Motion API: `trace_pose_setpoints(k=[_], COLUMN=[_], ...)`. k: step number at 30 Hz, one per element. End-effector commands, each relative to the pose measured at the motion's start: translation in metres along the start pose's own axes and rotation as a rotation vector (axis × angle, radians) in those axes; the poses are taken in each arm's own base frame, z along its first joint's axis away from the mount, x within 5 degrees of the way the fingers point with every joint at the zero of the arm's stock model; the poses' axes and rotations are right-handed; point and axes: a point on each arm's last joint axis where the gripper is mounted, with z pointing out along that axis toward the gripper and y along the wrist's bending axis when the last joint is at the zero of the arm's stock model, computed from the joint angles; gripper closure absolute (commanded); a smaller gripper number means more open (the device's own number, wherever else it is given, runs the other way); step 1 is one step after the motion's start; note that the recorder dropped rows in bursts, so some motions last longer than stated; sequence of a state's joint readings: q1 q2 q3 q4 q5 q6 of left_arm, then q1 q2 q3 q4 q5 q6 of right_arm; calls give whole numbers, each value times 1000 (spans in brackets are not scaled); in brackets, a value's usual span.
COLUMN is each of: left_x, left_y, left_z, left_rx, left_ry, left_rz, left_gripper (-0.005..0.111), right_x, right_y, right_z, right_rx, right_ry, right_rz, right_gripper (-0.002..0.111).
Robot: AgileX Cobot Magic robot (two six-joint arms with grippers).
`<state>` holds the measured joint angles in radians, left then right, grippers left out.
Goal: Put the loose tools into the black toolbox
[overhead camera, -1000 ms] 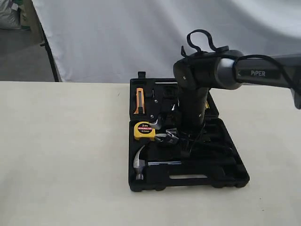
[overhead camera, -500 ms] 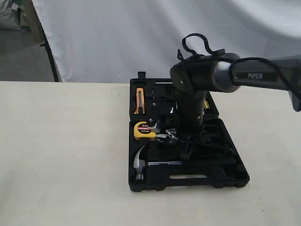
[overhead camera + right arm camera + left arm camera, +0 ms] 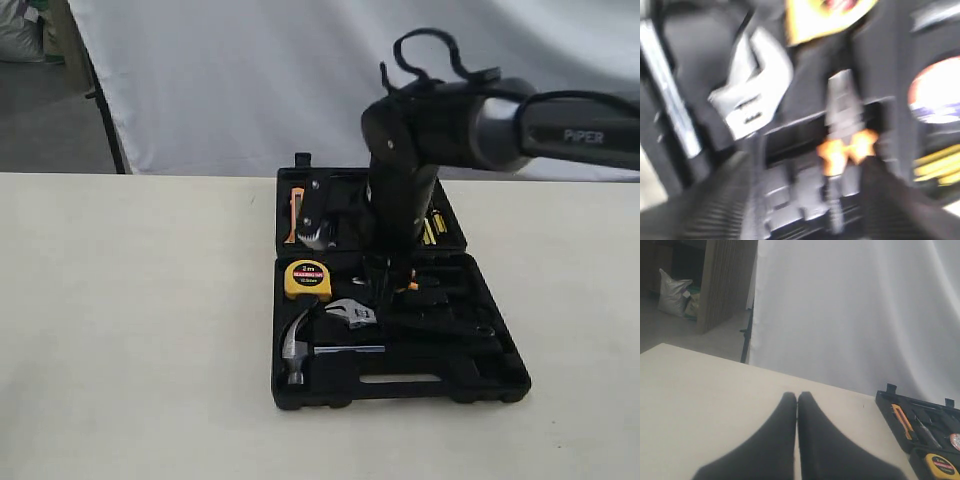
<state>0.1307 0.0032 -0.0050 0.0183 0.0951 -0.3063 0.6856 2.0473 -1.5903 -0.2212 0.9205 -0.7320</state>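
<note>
The left end effector (image 3: 798,399) is closed, fingertips pressed together above the bench (image 3: 130,330), whose bare top fills the frame's left half. Centre-right, the black toolbox (image 3: 500,375) lies open. The hammer (image 3: 296,345) sits by its lower-left edge, the wrench (image 3: 351,313) just right. Above them, the right end effector (image 3: 385,275) hangs open, gripping nothing.

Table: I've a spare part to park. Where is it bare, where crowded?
Bare: the wide table left of the black toolbox, the strip before its near edge, and the stretch to its right. Crowded: the toolbox, holding hammer, wrench and tape measure, with the right arm above it.
</note>
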Motion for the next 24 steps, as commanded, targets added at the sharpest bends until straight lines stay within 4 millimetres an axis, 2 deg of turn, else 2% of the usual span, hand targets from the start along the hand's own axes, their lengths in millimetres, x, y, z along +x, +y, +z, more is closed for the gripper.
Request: trace_pose_setpoints(k=[1, 5, 10, 13, 16, 19, 24], left_x=[-2, -2, -2, -2, -2, -2, -2], left_y=[1, 1, 1, 1, 1, 1, 1], left_z=[0, 0, 0, 0, 0, 0, 0], left_rx=[-21, -21, -21, -21, -21, -21, -21], left_ry=[-20, -20, -20, -20, -20, -20, -20], left_rz=[0, 0, 0, 0, 0, 0, 0], left_gripper=[106, 106, 106, 106, 106, 106, 106], right_x=[-6, -12, -20, -11, -1, 3, 6], right_y=[-6, 2, 17, 27, 37, 34, 19], right_z=[-22, -9, 20, 63, 93, 96, 71], right_rx=[55, -27, -148, -243, -319, -288, -180], right_ry=[-118, -142, -144, -59, 36, 82, 85], right_rz=[43, 59, 36, 59, 45, 54, 71], right_gripper=[77, 108, 109, 109, 109, 109, 109])
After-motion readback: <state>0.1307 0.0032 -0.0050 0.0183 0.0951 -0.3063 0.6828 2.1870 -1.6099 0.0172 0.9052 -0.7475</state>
